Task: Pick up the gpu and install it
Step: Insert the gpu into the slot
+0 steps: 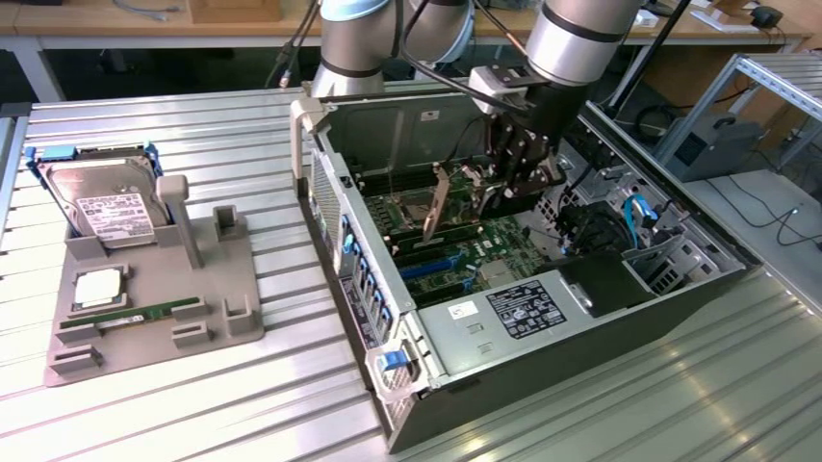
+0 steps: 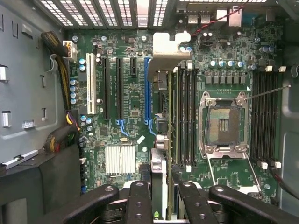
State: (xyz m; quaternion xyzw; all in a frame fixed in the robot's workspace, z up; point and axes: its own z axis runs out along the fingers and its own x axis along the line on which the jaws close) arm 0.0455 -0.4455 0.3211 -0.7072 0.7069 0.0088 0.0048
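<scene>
Reaching down into an open black desktop computer case lying on its side on a ribbed metal table: the black multi-fingered gripper on a silver-and-grey robot arm. Closed on the thin flat gpu card, metal bracket showing, held edge-down and tilted slightly above the green motherboard — lower edge near the board, though whether seated in a slot cannot be told from outside.

Seen from the wrist: black fingers pressed on either side of the card, viewed edge-on, with its silver metal bracket at the far end near the case's rear slots. Card lined up just beside the long blue expansion slot, between that slot and the black memory slots. Empty silver processor socket further along the board, with a small ribbed silver heatsink on the other side.

Well apart, at the exterior view's left — a grey moulded parts holder on the table, carrying a silver hard drive with a white label propped upright and a narrow green memory stick lying flat.
</scene>
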